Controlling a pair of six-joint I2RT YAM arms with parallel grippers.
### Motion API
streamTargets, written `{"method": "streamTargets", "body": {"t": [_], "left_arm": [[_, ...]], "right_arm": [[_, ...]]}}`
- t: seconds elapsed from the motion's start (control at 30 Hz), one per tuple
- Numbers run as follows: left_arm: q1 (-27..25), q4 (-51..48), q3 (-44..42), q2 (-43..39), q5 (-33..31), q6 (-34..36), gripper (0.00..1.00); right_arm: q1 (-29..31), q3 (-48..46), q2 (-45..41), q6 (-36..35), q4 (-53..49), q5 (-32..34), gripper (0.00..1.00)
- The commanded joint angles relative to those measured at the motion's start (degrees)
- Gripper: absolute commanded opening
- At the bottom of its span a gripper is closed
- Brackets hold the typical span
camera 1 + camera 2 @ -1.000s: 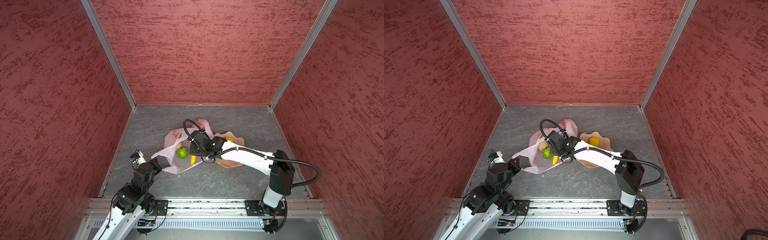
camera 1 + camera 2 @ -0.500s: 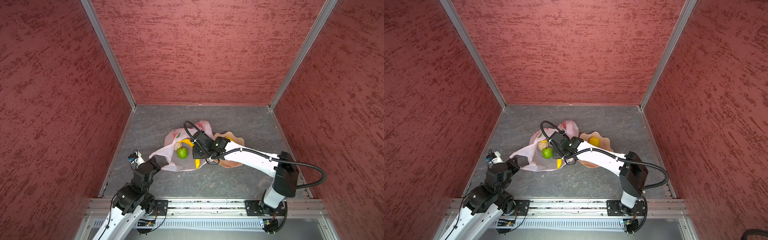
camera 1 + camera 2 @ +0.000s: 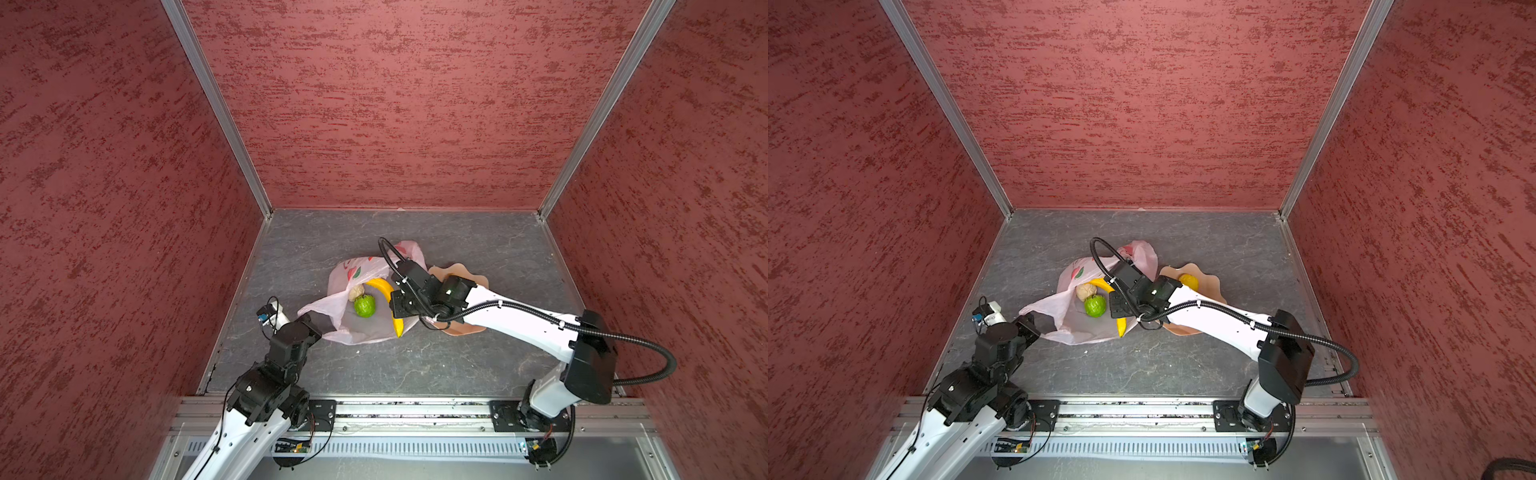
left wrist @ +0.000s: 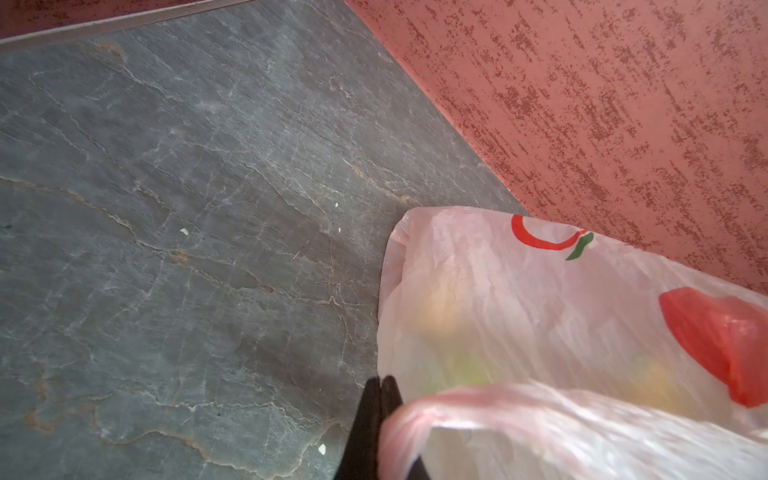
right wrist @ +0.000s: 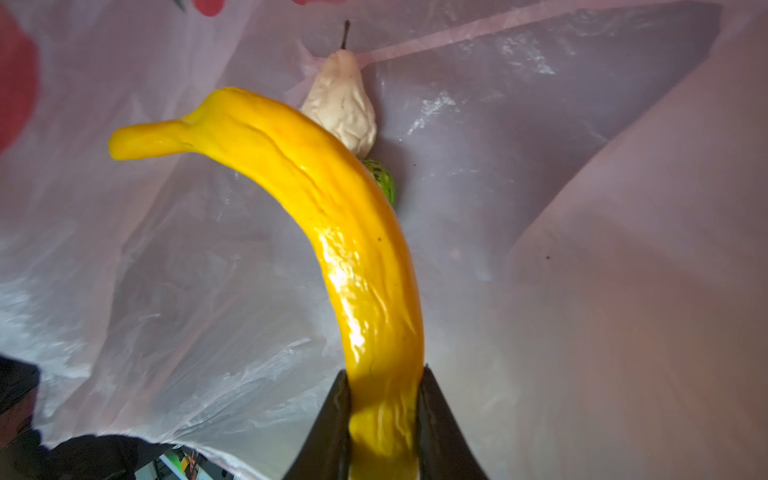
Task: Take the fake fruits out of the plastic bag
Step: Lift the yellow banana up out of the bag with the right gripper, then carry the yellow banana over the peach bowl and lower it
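Right jaws clamped around banana (image 5: 365, 270), over open plastic bag (image 5: 166, 291)

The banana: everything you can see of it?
The banana is long, curved, glossy yellow-orange, wrinkled like moulded plastic, with a thin stalk at its far end. The right tool is shut on its other end, one finger each side. It extends into the open mouth of the plastic bag, over the film, hiding part of a beige pear and a green fruit; contact with them is unclear.
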Motion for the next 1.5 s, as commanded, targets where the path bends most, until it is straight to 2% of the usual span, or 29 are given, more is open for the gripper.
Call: {"method": "streamTargets", "body": {"t": [0.0,0.33,0.6,0.8,0.97,1.1,1.3,1.47], "left_arm": [[-0.2,2.3,1.5,1.6,0.6,0.4,0.06],[-0.3,4.5,3.0,4.3,0.3,0.6,0.06],[-0.4,3.4,3.0,4.2,0.1,-0.5,0.06],[-0.6,2.9,2.6,4.2,0.2,-1.0,0.06],[-0.7,2.8,2.7,3.9,0.2,-0.8,0.06],[-0.7,2.4,2.9,3.4,0.2,-0.4,0.06],[-0.7,1.5,2.6,2.3,0.2,-0.4,0.06],[-0.7,0.9,2.3,1.7,0.2,-0.4,0.06]], "right_arm": [[-0.4,-1.0,-1.8,-6.2,5.8,-4.0,0.21],[-0.4,-3.5,-4.5,-16.2,10.5,-11.4,0.21],[-0.8,-5.1,-6.3,-18.6,14.7,-12.9,0.21],[-1.7,-2.6,-8.3,-16.4,16.5,-9.7,0.21],[-3.5,1.5,-8.4,-14.1,14.4,-5.2,0.21],[-6.2,4.4,-11.7,-12.9,11.6,-1.7,0.21],[-14.5,7.5,-15.4,-9.2,1.8,5.4,0.22],[-23.2,3.3,-19.2,-4.3,-4.0,10.0,0.22]]}}
